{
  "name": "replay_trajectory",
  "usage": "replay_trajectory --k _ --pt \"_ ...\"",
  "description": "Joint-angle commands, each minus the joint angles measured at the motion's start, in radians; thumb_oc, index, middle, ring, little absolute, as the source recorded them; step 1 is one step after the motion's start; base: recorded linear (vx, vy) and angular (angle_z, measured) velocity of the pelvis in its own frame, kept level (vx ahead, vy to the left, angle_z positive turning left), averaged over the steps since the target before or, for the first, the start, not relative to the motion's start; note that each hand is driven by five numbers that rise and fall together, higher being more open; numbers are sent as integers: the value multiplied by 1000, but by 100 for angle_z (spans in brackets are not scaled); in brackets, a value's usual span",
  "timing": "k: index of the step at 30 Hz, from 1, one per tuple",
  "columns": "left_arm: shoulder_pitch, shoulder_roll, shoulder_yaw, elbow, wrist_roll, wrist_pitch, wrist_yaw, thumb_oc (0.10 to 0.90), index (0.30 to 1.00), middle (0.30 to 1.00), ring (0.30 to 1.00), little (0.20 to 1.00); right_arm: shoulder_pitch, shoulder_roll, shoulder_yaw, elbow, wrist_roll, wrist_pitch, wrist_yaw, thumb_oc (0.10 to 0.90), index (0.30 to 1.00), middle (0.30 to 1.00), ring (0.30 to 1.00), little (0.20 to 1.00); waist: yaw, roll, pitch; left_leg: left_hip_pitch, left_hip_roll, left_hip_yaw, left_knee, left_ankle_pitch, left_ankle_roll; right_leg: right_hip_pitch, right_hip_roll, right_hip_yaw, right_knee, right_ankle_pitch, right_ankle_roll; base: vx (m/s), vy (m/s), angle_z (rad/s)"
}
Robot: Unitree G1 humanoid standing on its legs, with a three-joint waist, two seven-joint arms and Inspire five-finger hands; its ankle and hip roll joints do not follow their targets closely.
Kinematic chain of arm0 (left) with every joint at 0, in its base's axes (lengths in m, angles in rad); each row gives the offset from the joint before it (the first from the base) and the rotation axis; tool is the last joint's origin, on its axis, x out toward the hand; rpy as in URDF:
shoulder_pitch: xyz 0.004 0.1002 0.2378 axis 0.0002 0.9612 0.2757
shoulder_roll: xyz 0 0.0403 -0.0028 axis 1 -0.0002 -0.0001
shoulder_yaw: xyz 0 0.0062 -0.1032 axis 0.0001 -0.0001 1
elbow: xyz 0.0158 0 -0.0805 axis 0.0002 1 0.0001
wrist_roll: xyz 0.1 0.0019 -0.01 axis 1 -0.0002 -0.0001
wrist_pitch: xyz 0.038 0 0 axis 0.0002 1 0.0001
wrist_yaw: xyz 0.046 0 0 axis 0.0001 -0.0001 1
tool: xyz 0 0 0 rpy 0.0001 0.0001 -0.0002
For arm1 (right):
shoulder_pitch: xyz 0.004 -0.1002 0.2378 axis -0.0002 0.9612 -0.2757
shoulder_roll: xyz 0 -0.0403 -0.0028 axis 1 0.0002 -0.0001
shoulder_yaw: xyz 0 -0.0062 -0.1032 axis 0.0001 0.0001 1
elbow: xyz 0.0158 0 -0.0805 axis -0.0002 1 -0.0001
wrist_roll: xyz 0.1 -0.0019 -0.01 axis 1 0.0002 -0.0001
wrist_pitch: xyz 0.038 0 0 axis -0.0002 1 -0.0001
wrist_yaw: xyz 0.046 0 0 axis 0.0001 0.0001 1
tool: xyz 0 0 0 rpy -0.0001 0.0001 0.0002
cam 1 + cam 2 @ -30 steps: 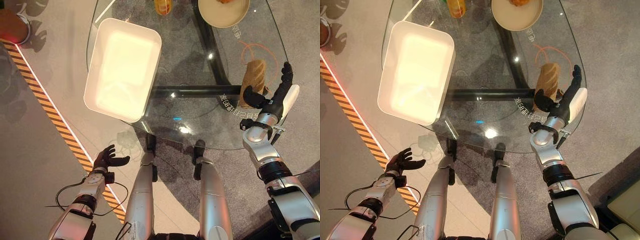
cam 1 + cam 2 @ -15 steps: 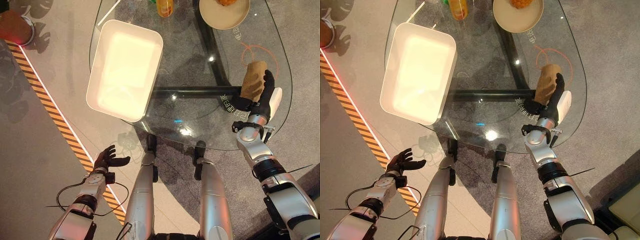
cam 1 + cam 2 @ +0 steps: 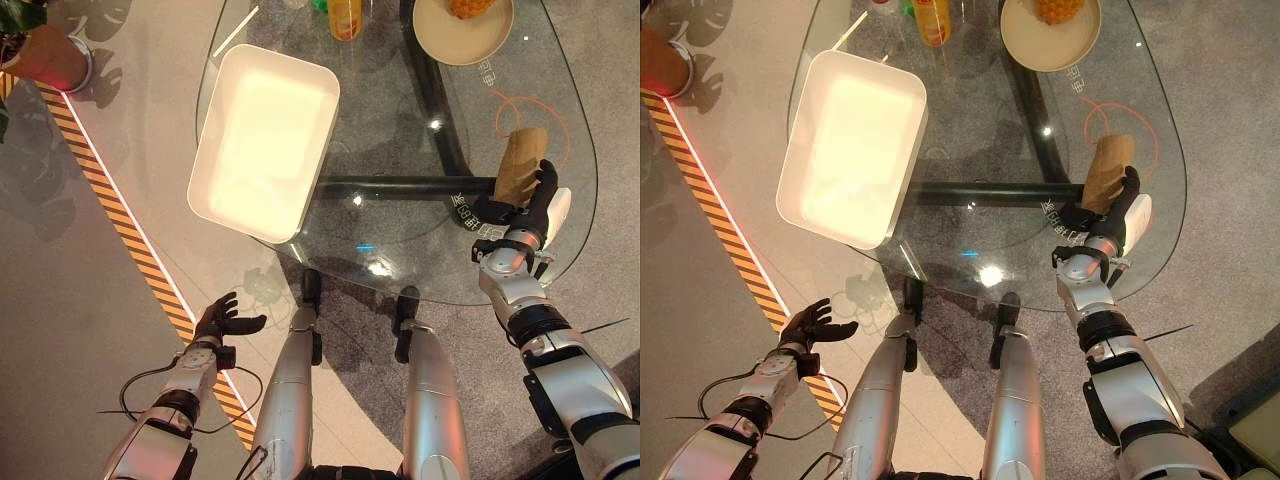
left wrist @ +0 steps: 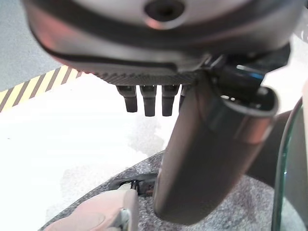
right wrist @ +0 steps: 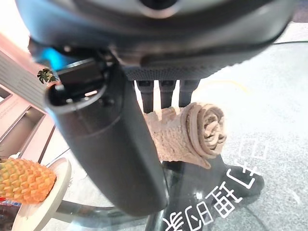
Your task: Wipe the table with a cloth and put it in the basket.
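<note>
So the cloth (image 3: pixel 521 165) is rolled into a tan tube lying on the glass table (image 3: pixel 400 250) near its right edge, long axis running away from us. Our right hand (image 3: pixel 528 205) sits at its near end, fingers laid along the roll and thumb on the other side; in the wrist view they look fairly straight, more cupping than squeezing, so we'd call it loosely open against it. The basket (image 3: pixel 262 142), a white tub, lies well off to the left across the table. Our left hand (image 3: pixel 220 321) hangs relaxed and empty over the floor. Count: one cloth, one basket, one plate (image 3: pixel 463 30) of pineapple, one bottle (image 3: pixel 345 17).
</note>
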Motion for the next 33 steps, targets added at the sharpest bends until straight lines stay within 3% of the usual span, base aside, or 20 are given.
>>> replay_trajectory --k 1,8,29,30,31,32,33 --pt "17 2 2 50 -12 -13 26 800 900 900 900 900 -44 -46 -19 6 -18 -7 -19 800 900 900 900 900 -2 16 -17 -15 -37 6 136 -155 24 19 -8 -60 -101 70 9 0 0 0" --pt "23 4 2 40 -14 -18 27 800 900 900 900 900 -57 -60 -26 48 -50 35 -50 800 900 900 900 900 3 21 -17 -32 -40 9 140 -155 29 1 -6 -65 -94 71 11 0 0 0" --pt "-3 5 -26 42 -26 -4 25 800 900 900 900 900 -139 -81 13 151 -68 31 -32 800 900 900 900 900 16 37 -17 -44 -45 0 135 -151 30 -15 -10 -72 -88 74 15 0 0 0" --pt "-3 5 -25 45 -26 -5 23 800 900 900 900 900 -140 -81 13 152 -71 36 -33 676 794 794 794 776 16 37 -17 -44 -45 0 137 -151 30 -14 -10 -73 -88 73 15 0 0 0" --pt "-3 3 -26 47 -26 -6 24 800 900 900 900 900 -142 -81 13 155 -72 42 -32 347 512 512 512 447 16 36 -17 -43 -46 0 136 -152 30 -14 -9 -73 -87 73 15 0 0 0" --pt "-5 2 -27 47 -25 -5 25 800 900 900 900 900 -145 -81 14 157 -72 50 -31 100 300 300 300 200 16 36 -17 -43 -45 2 137 -152 31 -14 -9 -74 -86 73 14 0 0 0" --pt "-6 2 -27 48 -25 -4 24 800 900 900 900 900 -148 -83 14 162 -72 56 -29 100 300 300 300 200 17 36 -17 -42 -46 2 137 -152 31 -14 -9 -74 -86 72 14 0 0 0"
